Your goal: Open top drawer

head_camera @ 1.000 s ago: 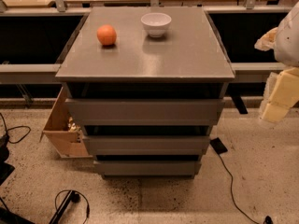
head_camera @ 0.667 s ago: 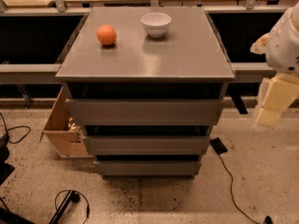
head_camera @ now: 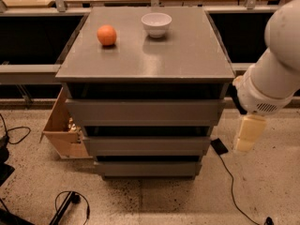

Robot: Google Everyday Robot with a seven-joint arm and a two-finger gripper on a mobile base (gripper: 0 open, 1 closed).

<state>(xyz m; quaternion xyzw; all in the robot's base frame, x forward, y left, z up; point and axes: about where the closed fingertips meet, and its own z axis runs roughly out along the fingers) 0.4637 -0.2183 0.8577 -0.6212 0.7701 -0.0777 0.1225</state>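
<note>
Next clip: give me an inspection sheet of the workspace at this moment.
Surface: grey cabinet top, flat.
Job's things: top drawer, nothing touching its front.
Clutter: orange and white bowl on top, apart.
Grippers: gripper hangs right of the cabinet, clear of the drawer.
Cables: black cable on floor at right; second cable lower left.
Surroundings: wooden box at cabinet's left; speckled floor.

No legible text on cabinet [head_camera: 187, 55] or on gripper [head_camera: 247, 136] right of it
</note>
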